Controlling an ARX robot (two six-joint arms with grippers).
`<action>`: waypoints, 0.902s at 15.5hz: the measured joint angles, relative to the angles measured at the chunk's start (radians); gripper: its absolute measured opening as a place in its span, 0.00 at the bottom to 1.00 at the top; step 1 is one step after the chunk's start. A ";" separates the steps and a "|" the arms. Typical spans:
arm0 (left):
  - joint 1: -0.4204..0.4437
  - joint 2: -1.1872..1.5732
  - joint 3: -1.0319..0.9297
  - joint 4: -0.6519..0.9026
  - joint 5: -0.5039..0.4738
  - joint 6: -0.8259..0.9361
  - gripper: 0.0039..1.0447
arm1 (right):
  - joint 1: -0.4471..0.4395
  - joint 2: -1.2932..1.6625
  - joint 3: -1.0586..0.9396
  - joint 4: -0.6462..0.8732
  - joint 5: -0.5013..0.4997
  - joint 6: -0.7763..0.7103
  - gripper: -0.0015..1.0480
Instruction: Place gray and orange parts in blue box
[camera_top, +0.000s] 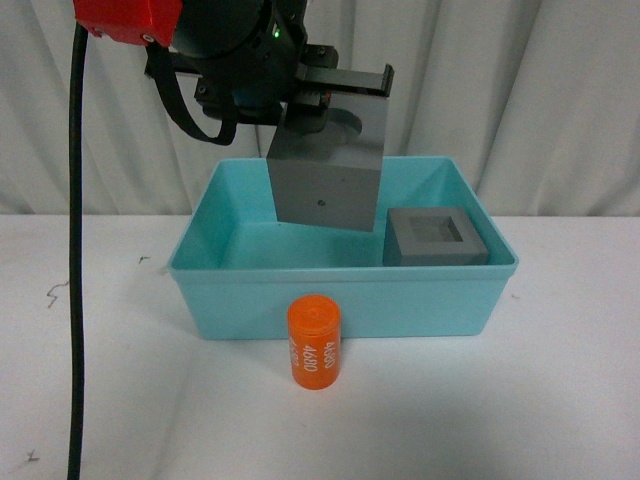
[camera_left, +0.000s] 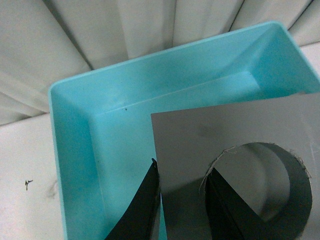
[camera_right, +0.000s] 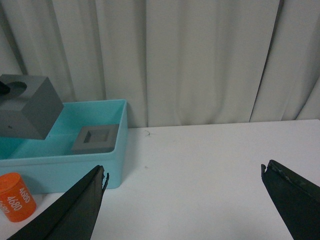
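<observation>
Lowering before release seems wise: left gripper (camera_top: 318, 118) clenches matte gray round-recessed cube (camera_top: 325, 195) over turquoise plastic bin (camera_top: 240, 272); right gripper (camera_right: 182, 172) gapes.

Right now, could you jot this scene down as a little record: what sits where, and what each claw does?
Turquoise-blue plastic box: open-topped, on the white table
Left gripper: shut on the matte gray cube with a round recess, held tilted above the box
Gray cube with a square recess: inside the box, right side
Orange cylinder with white numbers: upright on the table, outside the box, in front of it
Right gripper: open, empty
</observation>
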 joint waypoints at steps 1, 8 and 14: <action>0.023 0.022 0.000 -0.003 -0.007 -0.008 0.20 | 0.000 0.000 0.000 0.000 0.000 0.000 0.94; 0.096 0.027 -0.120 0.058 -0.028 -0.010 0.19 | 0.000 0.000 0.000 0.000 0.000 0.000 0.94; 0.106 0.055 -0.121 0.042 -0.032 -0.011 0.32 | 0.000 0.000 0.000 0.000 0.000 0.000 0.94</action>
